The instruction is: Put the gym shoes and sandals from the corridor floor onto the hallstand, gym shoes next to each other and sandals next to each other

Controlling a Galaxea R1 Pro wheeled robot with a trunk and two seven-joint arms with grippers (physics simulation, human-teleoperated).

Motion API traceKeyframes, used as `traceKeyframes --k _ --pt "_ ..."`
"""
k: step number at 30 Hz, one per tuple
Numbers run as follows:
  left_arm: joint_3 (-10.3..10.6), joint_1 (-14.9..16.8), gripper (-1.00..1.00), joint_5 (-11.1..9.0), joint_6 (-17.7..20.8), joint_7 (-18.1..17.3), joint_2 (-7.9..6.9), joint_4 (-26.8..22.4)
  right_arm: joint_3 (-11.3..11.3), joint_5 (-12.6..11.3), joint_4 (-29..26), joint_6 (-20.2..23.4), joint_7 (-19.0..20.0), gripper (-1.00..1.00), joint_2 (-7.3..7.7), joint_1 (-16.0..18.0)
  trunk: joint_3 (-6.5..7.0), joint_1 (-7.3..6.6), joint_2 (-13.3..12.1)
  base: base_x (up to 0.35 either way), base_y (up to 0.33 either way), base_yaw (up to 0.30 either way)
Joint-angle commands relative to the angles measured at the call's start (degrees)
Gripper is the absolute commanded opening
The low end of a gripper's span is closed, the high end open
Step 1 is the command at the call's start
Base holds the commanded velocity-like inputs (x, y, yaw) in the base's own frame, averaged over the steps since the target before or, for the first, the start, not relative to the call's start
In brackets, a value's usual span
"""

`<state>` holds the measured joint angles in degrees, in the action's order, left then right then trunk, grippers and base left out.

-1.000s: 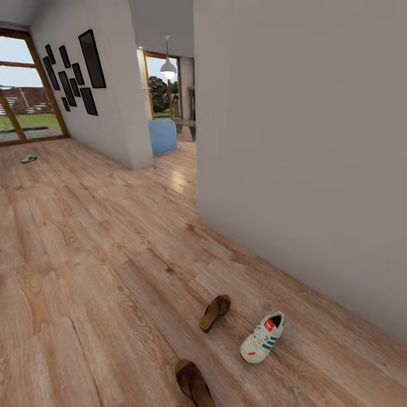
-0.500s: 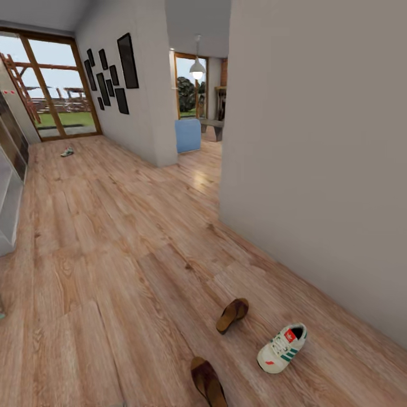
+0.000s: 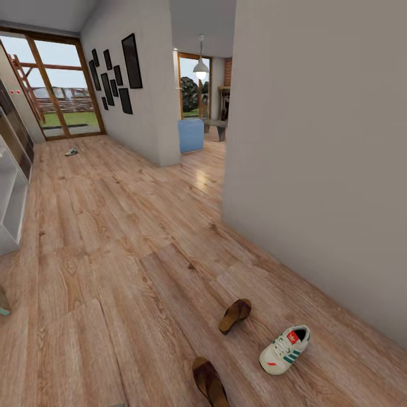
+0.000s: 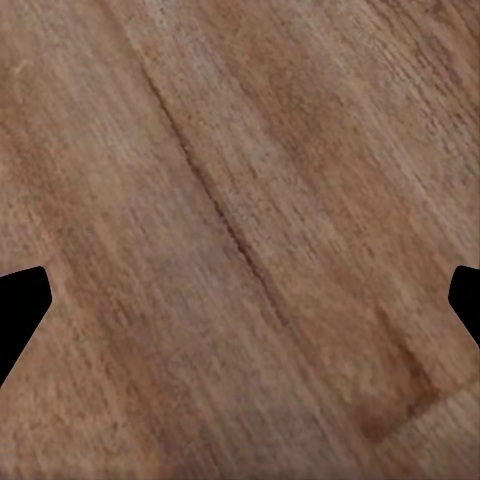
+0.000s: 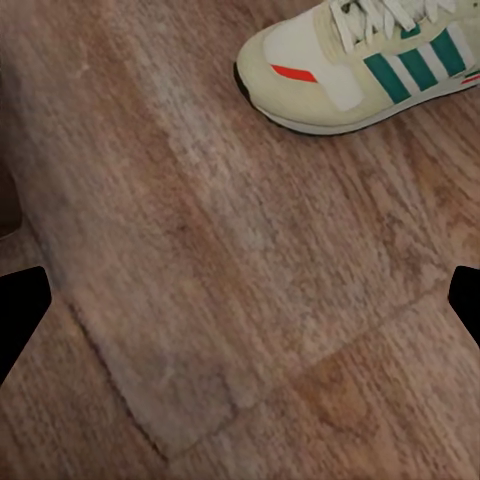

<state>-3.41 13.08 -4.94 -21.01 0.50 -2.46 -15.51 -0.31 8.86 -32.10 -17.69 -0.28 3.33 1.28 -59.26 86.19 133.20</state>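
head view crops near sandal [image 3: 210, 382] at bottom edge.

Plank floor [image 3: 113, 237]: two sandals [image 3: 234, 315], two sneakers [image 3: 284, 350].

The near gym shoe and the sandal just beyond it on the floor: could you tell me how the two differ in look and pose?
The near gym shoe is cream-white with green side stripes, white laces and red accents; the sandal is dark brown with a tan footbed. The gym shoe is closed and laced, the sandal open and flatter. The gym shoe lies closer to the grey wall, the sandal farther out in the corridor. Both rest upright on the wood floor, apart from each other.
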Motion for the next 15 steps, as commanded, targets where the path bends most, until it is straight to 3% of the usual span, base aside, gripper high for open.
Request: traceKeyframes --k 1,15 --pt "0.1 0.0 1.00 -0.5 -0.2 0.0 -0.01 0.0 0.0 0.4 0.0 -0.2 0.0 1.00 0.01 0.0 -0.04 -0.01 0.0 0.000 0.000 0.003" --pt "0.1 0.0 1.00 -0.5 -0.2 -0.1 -0.01 0.0 0.1 0.5 -1.1 -0.1 0.1 1.00 -0.06 0.0 -0.04 -0.01 0.0 0.000 0.000 0.000"
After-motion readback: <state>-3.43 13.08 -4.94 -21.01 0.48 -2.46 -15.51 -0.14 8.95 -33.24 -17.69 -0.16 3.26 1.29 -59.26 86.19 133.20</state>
